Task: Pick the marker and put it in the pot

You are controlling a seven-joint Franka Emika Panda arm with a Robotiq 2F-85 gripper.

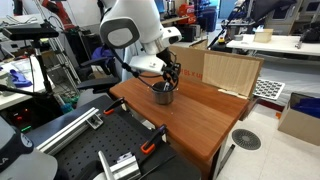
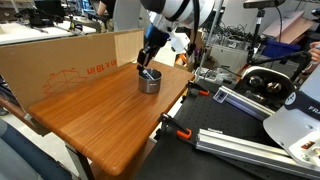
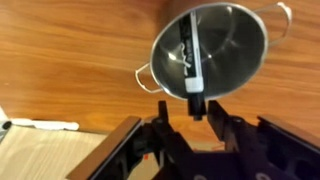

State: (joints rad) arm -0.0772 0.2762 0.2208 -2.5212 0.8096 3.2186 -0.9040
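Hand (image 3: pixel 194 128) nearest the lens: fingers (image 3: pixel 165 130) partly spread, pinching nothing. Marker (image 3: pixel 188 60) is in the pot (image 3: pixel 240 35), leaning on the rim, its dark end poking out between the fingers, apparently untouched. Risk, as I see it: a skewed lift snags that end and flips the marker onto the worktop (image 3: pixel 70 60), or drags the pot over.

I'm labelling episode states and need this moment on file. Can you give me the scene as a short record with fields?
table: wooden, carries the pot
pot: upright on the table, directly under the gripper
marker: leaning inside the pot, one end poking out over the rim
gripper: just above the pot, jaws apart, standing wider than the marker's protruding end between them
task state: marker is in the pot
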